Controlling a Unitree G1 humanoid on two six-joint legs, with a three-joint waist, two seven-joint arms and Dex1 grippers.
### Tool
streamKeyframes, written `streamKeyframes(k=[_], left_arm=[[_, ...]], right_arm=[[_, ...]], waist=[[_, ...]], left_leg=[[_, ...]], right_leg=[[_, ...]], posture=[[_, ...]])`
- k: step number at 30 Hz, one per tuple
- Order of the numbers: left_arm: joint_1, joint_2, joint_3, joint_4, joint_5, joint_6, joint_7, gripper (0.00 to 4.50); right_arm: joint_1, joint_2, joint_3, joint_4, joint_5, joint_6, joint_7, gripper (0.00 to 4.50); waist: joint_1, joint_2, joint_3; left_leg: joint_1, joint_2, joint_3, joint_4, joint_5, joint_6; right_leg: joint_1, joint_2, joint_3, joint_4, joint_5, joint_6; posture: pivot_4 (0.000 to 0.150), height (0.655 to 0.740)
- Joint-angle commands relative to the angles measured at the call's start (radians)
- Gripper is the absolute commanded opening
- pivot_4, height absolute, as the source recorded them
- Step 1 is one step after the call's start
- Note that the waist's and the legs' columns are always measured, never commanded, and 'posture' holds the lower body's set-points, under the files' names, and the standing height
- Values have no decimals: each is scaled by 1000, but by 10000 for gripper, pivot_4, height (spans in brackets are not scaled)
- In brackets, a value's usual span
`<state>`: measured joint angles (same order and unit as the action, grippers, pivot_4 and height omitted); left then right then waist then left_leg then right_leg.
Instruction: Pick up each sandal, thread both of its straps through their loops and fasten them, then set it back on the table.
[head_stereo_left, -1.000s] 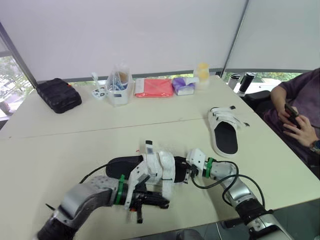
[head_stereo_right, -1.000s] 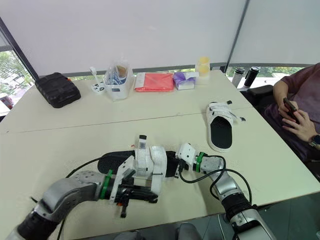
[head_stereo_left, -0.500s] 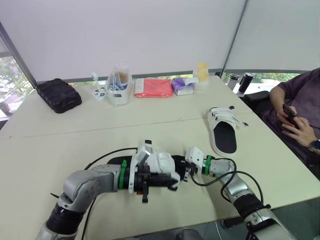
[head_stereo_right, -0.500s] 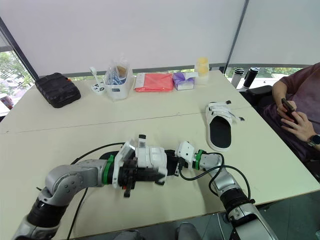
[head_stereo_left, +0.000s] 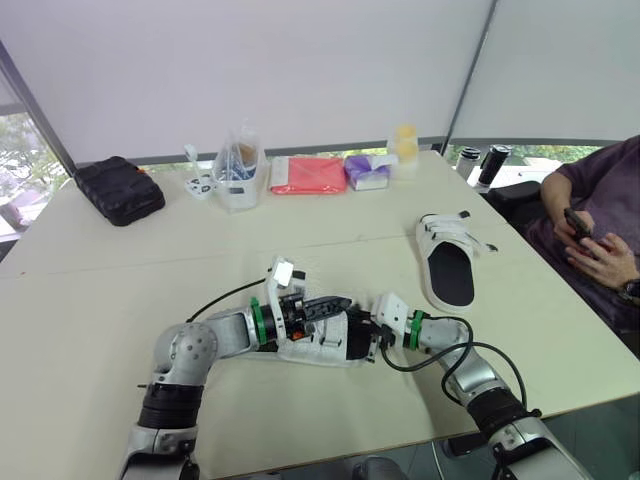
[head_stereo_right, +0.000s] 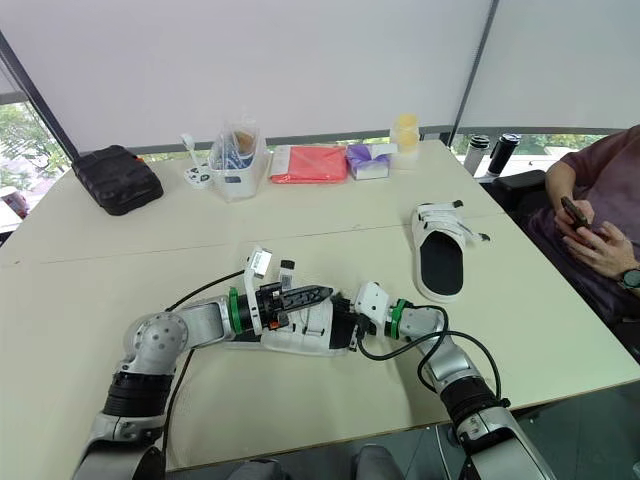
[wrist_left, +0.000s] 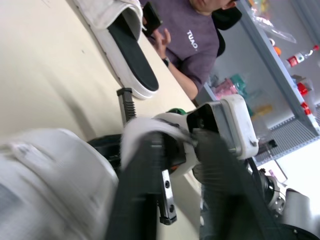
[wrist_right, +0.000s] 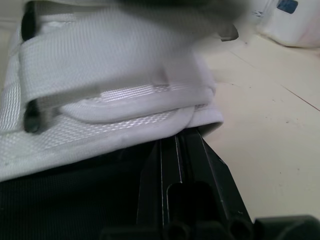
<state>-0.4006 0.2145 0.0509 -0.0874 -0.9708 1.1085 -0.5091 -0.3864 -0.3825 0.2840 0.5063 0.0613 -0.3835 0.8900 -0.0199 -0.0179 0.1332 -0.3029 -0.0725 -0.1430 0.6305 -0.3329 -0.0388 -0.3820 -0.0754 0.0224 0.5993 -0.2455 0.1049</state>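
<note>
A white-strapped sandal with a black footbed (head_stereo_left: 318, 343) lies near the table's front middle. My left gripper (head_stereo_left: 345, 302) reaches in from the left just above its straps, fingers (wrist_left: 220, 185) only slightly open, with a white strap edge (wrist_left: 150, 131) against one finger. My right gripper (head_stereo_left: 373, 338) comes from the right and is shut on the sandal's end, its black fingers (wrist_right: 175, 165) tucked under the white upper (wrist_right: 110, 80). The second sandal (head_stereo_left: 447, 260) rests flat to the right, straps across its far end.
Along the far edge stand a black case (head_stereo_left: 118, 189), a clear container (head_stereo_left: 238, 170), a red pouch (head_stereo_left: 307, 176), a purple pack (head_stereo_left: 368, 172) and a yellow bottle (head_stereo_left: 404, 145). A person with a phone (head_stereo_left: 595, 235) sits at the right.
The left arm has swung from in front of the sandal to its left side, its gripper now over the straps. The sandal has come down flat. The right gripper stays at its end.
</note>
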Motion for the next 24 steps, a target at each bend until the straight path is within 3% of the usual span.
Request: streamKeyframes(k=[1,2,9,12,16,24], left_arm=[[-25,4,25,-16,7,-24,5,27679],[-27,5,29,-17,7,-26,7,32680],[-48,17,36,-109,32,-117,-4,32680],[-101,26,-16,-78,144,-202,12,32680],[-125,67,-101,-32,253,-277,-68,32680],[-84,117,-155,-87,232,-235,-206,32680]], right_arm=[[85,-23,68,147,-113,92,-3,0],[86,-24,68,146,-112,92,-3,0],[87,-24,65,143,-109,95,-5,0],[89,-22,68,145,-112,94,-6,0],[81,-17,70,152,-113,93,-7,0],[78,-15,67,153,-113,93,-13,0]], waist=[[0,0,0],[0,0,0],[0,0,1],[1,0,1],[-2,0,1],[-3,1,2]], left_leg=[[0,0,0,0,0,0],[0,0,0,0,0,0],[0,0,0,0,0,-1],[0,0,0,0,-1,-1],[0,0,0,0,-1,-1],[0,0,0,-1,0,-1]], right_leg=[[0,0,0,0,0,0],[0,0,0,0,0,0],[0,0,0,0,0,0],[1,0,0,0,0,0],[1,0,0,-1,0,0],[0,0,0,-1,0,0]], posture=[[1500,7400],[1500,7400],[1500,7400],[1500,7400],[1500,7400],[1500,7400]])
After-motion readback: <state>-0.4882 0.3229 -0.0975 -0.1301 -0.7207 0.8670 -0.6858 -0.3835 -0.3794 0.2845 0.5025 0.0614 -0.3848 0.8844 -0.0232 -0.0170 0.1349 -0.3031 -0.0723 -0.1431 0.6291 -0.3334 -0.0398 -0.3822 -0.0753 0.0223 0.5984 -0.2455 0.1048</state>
